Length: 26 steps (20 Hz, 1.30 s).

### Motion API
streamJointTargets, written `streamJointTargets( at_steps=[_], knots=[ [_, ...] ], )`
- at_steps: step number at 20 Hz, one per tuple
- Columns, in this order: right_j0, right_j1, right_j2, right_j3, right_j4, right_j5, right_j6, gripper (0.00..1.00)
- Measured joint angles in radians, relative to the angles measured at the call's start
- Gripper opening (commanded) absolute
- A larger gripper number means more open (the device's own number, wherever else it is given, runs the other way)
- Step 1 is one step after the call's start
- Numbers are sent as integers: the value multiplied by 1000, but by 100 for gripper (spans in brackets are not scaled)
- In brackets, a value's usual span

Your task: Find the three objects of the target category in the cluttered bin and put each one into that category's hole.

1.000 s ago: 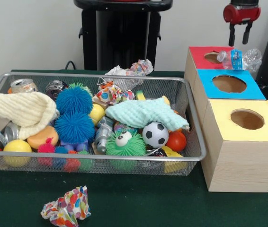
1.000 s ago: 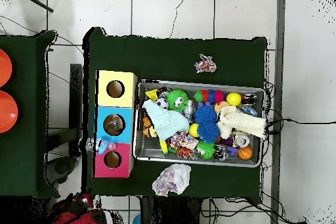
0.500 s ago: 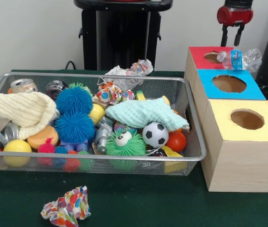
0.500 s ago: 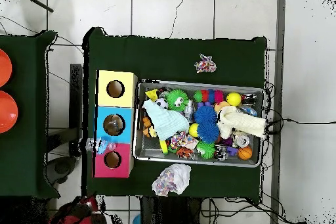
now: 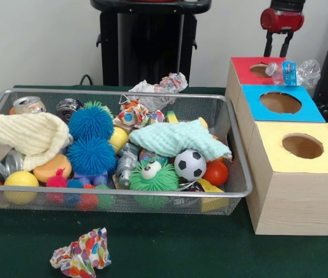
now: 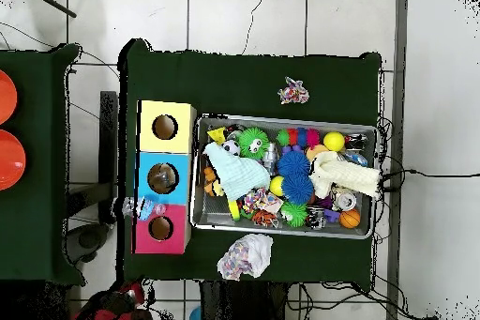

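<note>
Green table (image 5: 170,255) bears bin (image 5: 233,145), boxes (image 5: 294,179), seemingly paper wads (image 5: 82,253).

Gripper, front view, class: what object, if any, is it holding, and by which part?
Nothing is held. The gripper hangs empty above and behind the red box, fingers apart with only wall between them. The plastic bottle lies free on the box top.

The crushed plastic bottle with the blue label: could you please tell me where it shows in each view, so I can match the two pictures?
Front view: the plastic bottle lies at upper right, on the boxes' far end, across the red box and the blue box.
Overhead view: the bottle sits at left of centre, at the boxes' outer edge, away from the bin.
Shared landmark: the seam between the red and blue tops.
</note>
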Motion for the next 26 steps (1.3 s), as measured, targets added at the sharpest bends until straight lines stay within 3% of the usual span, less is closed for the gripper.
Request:
streamJointTargets(
  at_steps=[14,22,23,26],
  knots=[
    [164,55,-109,-91,141,0,0,100],
    [178,68,-118,-114,169,0,0,100],
    [178,68,-118,-114,169,0,0,0],
    [176,68,-118,-114,169,0,0,0]
  ],
)
